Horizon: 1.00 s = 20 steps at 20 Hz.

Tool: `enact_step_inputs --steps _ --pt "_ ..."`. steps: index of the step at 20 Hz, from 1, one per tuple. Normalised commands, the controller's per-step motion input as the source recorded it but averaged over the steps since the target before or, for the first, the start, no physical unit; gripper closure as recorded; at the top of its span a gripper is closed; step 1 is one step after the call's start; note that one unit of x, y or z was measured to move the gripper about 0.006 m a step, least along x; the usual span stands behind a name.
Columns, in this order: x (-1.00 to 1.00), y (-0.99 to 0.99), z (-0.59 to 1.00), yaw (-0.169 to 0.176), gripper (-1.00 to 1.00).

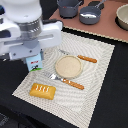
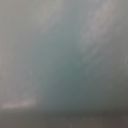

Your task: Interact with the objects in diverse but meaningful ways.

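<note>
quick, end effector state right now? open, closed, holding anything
End effector: cannot be told. In the exterior view the arm hides its fingers at the carton, and the wrist view is a featureless blur.

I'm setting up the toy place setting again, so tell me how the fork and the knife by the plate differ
The fork lies on the placemat on the near side of the plate; the knife lies on the plate's far side. The fork looks longer in the exterior view. The fork's metal end points toward the carton; the knife's blade runs along the plate's far edge. Both have orange handles and lie flat, slanted alike.
</note>
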Motion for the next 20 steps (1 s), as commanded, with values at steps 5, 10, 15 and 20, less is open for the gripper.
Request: enact_step_inputs --steps 5,10,15,20 --pt "-0.46 -0.09 -0.43 0.051 1.00" --pt "-0.38 0.00 -0.39 0.064 1.00" --pt "-0.27 0.00 -0.14 0.052 -1.00" --pt "-0.09 0.02 0.85 0.023 -1.00"
